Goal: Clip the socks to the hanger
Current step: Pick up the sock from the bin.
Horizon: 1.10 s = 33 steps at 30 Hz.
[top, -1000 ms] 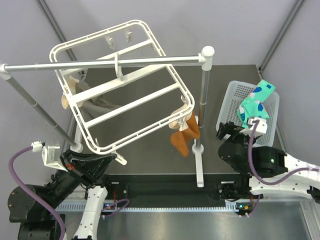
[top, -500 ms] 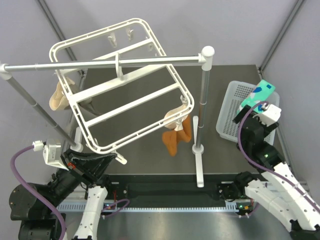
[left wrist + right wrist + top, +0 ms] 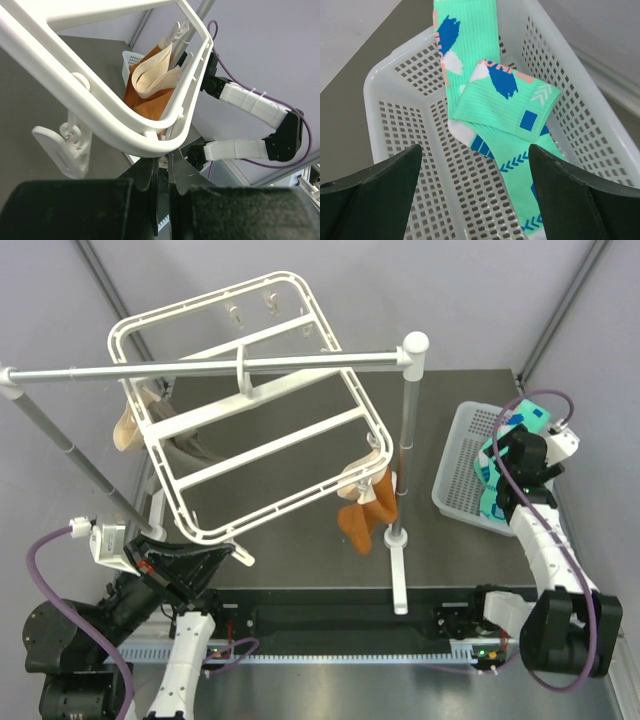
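The white hanger [image 3: 255, 410] hangs tilted from the grey rail. My left gripper [image 3: 225, 555] is shut on the rim of its near corner; in the left wrist view the jaws [image 3: 163, 162] pinch the rim of the hanger [image 3: 100, 107] from below. The teal socks [image 3: 495, 100] lie folded together in the white basket [image 3: 405, 120]. My right gripper [image 3: 477, 200] hovers open above them, holding nothing. In the top view the right gripper [image 3: 510, 465] is over the basket [image 3: 455, 465], and its arm hides part of the socks [image 3: 492, 495].
An orange sock [image 3: 365, 515] and a beige sock [image 3: 360, 478] hang clipped at the hanger's right corner; another beige sock [image 3: 130, 425] hangs at the left. The grey rail [image 3: 200, 367] and its post [image 3: 403, 440] cross the workspace. An empty clip [image 3: 65, 150] dangles near my left jaws.
My right arm has swung outward and now reaches over the basket from its right side. The hanger and the hanging socks have swayed slightly. My left gripper keeps its hold.
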{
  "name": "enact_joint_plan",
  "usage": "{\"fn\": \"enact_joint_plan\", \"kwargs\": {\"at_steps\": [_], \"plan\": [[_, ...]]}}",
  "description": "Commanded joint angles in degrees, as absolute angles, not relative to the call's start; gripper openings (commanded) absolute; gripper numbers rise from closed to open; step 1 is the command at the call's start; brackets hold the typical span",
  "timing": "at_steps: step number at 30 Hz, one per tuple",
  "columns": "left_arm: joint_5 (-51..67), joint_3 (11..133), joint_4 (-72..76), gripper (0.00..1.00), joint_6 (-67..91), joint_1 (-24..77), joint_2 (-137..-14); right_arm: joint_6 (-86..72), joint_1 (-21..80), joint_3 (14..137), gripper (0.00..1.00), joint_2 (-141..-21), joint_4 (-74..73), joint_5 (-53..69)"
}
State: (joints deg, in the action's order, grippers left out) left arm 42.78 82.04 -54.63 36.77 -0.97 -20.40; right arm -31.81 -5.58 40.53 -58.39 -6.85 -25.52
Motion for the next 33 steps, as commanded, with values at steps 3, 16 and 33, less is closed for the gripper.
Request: {"fn": "enact_joint_plan", "kwargs": {"at_steps": [3,16,33], "plan": [[42.10,82.79,-54.23,0.00,36.91,-0.88,-21.80,-48.76,-7.82,44.65,0.86,-66.25,-4.05,-23.55],[42.10,83.50,-55.11,0.00,36.47,-0.97,-21.88,-62.40,-12.74,45.87,0.81,-79.62,1.94,-23.39],[42.10,83.41,-55.11,0.00,36.56,-0.97,-21.97,-58.54,-13.18,48.69,0.44,-90.61,5.71,-25.66]]}}
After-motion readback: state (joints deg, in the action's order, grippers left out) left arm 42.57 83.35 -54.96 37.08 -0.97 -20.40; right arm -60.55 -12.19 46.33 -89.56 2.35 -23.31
